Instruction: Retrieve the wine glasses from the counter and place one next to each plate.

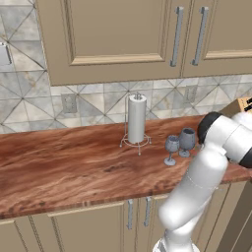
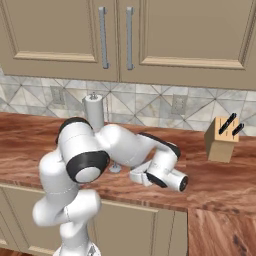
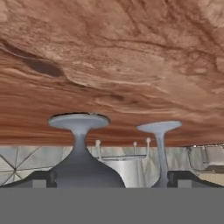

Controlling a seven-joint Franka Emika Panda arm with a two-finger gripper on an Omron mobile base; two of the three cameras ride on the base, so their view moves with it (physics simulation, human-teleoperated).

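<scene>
Reddish wood-grain counter (image 1: pixel 59 167), tile backsplash (image 1: pixel 93 106) upper frame, beige cabinets (image 1: pixel 113 34); wine glasses (image 1: pixel 179 143) centre-right beside paper-towel roll (image 1: pixel 136 119); gripper (image 3: pixel 111 178) wide apart, nothing held.

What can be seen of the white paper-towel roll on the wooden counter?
The tall white paper-towel roll stands upright on a thin silver wire holder whose post tip pokes out on top and whose ring base with small feet rests on the reddish-brown wood-grain counter. It sits toward the back, in front of the grey patterned tile backsplash. Two small grey-blue translucent wine glasses stand apart from it, nearer the counter's front. Nothing else touches it.
</scene>
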